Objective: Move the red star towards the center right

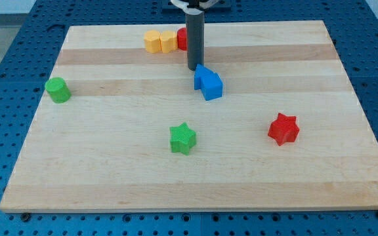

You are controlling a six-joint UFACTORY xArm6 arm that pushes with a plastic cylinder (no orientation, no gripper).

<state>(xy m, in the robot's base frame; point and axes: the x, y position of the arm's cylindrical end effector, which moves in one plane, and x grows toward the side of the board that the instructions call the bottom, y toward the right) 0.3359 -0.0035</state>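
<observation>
The red star (283,128) lies on the wooden board (110,170) at the view's right, a little below the middle. My tip (194,69) stands at the view's top centre, far up and to the left of the red star. It is just above and to the left of the blue block (208,82), close to it or touching it; I cannot tell which.
A green star (182,139) lies below the centre. A green cylinder (58,90) sits at the left. Two yellow blocks (159,41) and a red block (182,39), partly hidden by the rod, sit at the top edge. Blue perforated table surrounds the board.
</observation>
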